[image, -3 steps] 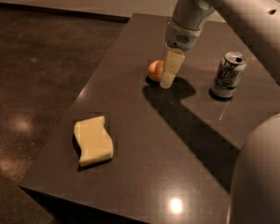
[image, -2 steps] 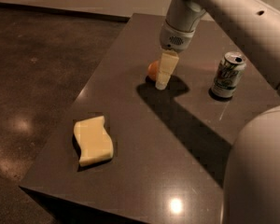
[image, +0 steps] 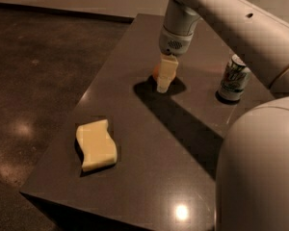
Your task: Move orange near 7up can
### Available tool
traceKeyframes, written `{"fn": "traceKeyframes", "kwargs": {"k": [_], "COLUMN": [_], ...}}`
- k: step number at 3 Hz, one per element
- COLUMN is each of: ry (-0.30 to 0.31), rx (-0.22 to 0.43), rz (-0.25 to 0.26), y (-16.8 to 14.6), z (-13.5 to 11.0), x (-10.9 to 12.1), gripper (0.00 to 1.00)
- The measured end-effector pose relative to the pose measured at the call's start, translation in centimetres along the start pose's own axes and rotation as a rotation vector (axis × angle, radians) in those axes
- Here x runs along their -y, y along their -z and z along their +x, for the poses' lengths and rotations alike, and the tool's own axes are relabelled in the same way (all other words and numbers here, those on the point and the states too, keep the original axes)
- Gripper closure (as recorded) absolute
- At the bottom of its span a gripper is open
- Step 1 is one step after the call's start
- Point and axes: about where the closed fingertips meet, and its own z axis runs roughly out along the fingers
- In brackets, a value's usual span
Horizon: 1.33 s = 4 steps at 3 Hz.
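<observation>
The dark bench (image: 135, 177) fills most of the view, and the robot's pale arm (image: 231, 23) reaches in over it from the upper right, its wrist pointing nearly straight down. Its shadow runs across the bench top toward the near right corner.

A yellow wavy-edged sponge (image: 96, 146) lies flat near the front left corner, well apart from everything else and out of the way of the job.

The 7up can (image: 234, 78) stands upright toward the right side of the bench, close under the arm's thick upper link.

The orange (image: 155, 71) sits on the bench toward the far middle. Only slivers of it show, peeping out on both sides of the gripper (image: 163, 85), which is down at bench level and directly against the fruit from where I stand. Whether the gripper has closed on the orange or merely stands in front of it I cannot tell, since the hardware covers most of the fruit.

What matters next is the line from orange to can: the can lies off to the right in this view, at about the same depth on the bench, with bare surface between. Being round, the orange has no long axis to line up. I reckon a sideways carry to the right would do it, stopping short so the upright can is not knocked.
</observation>
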Motion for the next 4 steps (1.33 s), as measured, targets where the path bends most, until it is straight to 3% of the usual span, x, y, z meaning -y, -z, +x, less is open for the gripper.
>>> {"fn": "traceKeyframes", "kwargs": {"k": [2,3,4], "ry": [0.001,-0.021,-0.067], "rx": [-0.021,-0.041,-0.079], "rz": [0.013,0.032,0.049], "y": [0.7,2.0,3.3], "z": [0.3,1.7,4.4], "x": [0.4,0.8,1.6], "gripper": [0.65,0.88,1.00]}}
